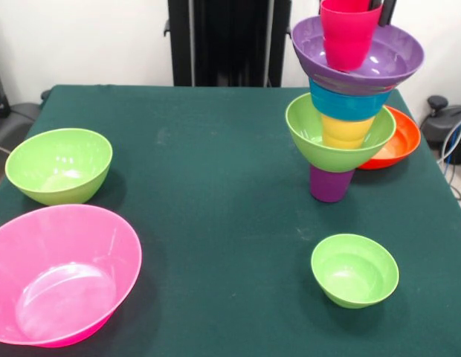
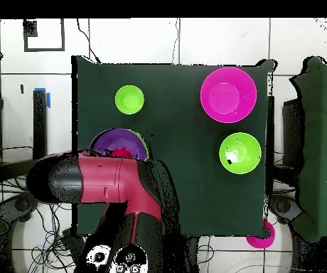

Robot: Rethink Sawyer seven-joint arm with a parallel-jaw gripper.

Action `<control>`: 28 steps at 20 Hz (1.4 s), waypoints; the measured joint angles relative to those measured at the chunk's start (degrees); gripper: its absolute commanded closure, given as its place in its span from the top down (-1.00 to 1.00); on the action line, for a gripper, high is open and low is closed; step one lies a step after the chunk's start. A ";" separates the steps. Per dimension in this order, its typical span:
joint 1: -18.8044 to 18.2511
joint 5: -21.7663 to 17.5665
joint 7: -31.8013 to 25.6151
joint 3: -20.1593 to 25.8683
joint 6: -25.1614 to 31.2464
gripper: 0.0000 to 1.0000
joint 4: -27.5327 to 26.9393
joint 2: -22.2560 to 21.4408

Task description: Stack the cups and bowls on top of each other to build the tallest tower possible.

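- Tower (image 1: pixel 342 126) stands upright on the desk (image 1: pixel 216 186): purple cup (image 1: pixel 331 184) as base, then lime green bowl (image 1: pixel 336 137), yellow cup (image 1: pixel 346 132), blue bowl (image 1: pixel 348 104), wide purple bowl (image 1: pixel 360 56), red cup (image 1: pixel 349 33) on top.
- End effector (image 1: pixel 381 9) is at the red cup's rim; cannot tell whether it grips.
- Orange-red bowl (image 1: pixel 398 141) sits behind the tower.
- Loose: small lime bowl (image 1: pixel 355 270), medium lime bowl (image 1: pixel 59 165), hot pink bowl (image 1: pixel 59 274).
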 measured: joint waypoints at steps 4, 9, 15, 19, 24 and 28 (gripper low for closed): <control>0.01 0.08 0.00 0.05 -0.39 -1.00 -0.02 0.55; 0.00 0.34 0.00 0.07 -0.67 -1.00 -0.01 1.47; 0.00 0.61 0.00 0.07 -0.69 -1.00 -0.02 1.60; 0.00 0.68 0.00 0.08 -1.13 -1.00 -0.02 1.73; 0.00 0.96 0.00 0.09 -1.62 -1.00 -0.02 1.80; 0.01 0.97 0.00 0.08 -1.68 -1.00 -0.02 1.81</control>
